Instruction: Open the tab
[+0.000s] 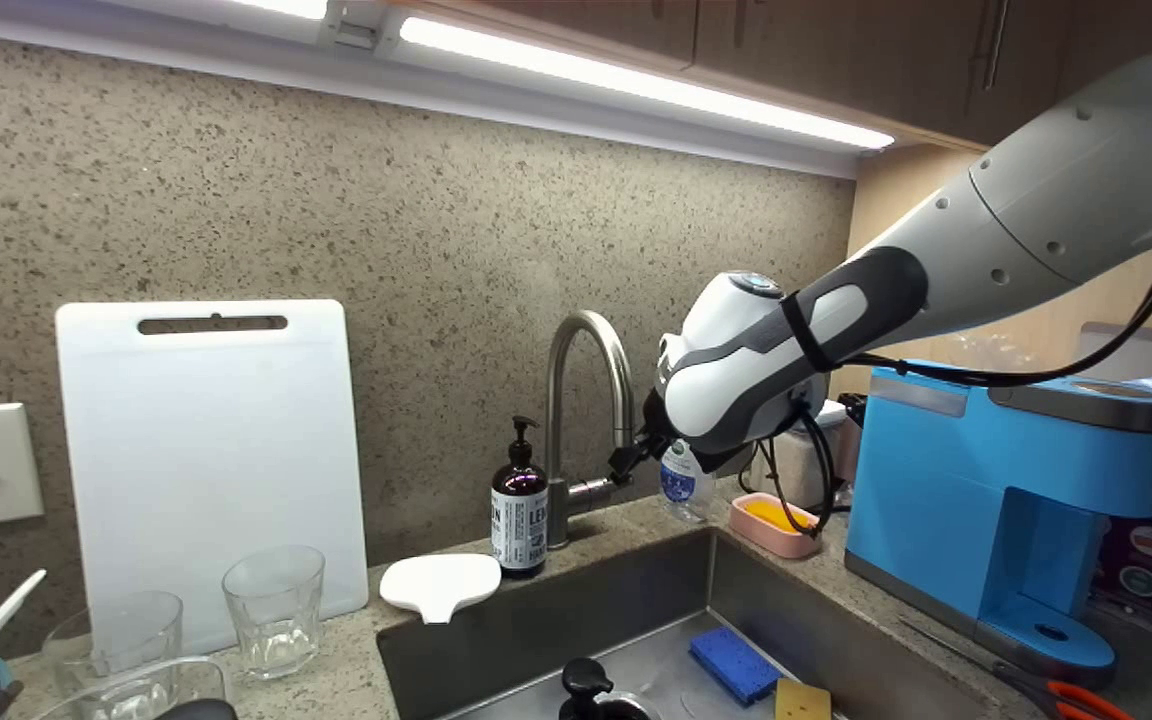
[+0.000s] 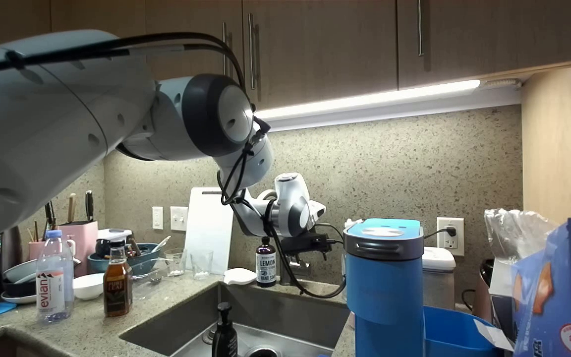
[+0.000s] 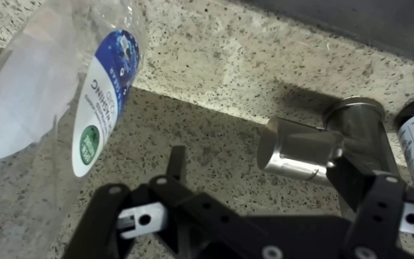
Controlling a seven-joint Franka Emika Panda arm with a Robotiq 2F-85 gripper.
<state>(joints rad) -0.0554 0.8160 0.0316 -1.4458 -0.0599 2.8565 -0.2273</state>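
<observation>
The silver tab (image 1: 556, 420) stands behind the sink, its gooseneck upright and arched. Its side lever and cylinder (image 1: 591, 492) point toward my gripper (image 1: 628, 462). In an exterior view the arm hides most of the tab, with its cylinder (image 2: 301, 268) showing under the gripper (image 2: 315, 245). In the wrist view my gripper (image 3: 259, 160) is open, with nothing between its fingers. The tab's cylinder (image 3: 293, 149) shows just beyond the fingers. The right finger overlaps the inner end of the cylinder; I cannot tell whether they touch. The spout is out of the wrist view.
A dark soap bottle (image 1: 519, 510) stands close beside the tab. A clear washing-liquid bottle (image 3: 102, 100) is on the gripper's other side. A pink sponge holder (image 1: 774, 525) and blue coffee machine (image 1: 996, 500) stand to the right. The sink (image 1: 556, 620) lies in front.
</observation>
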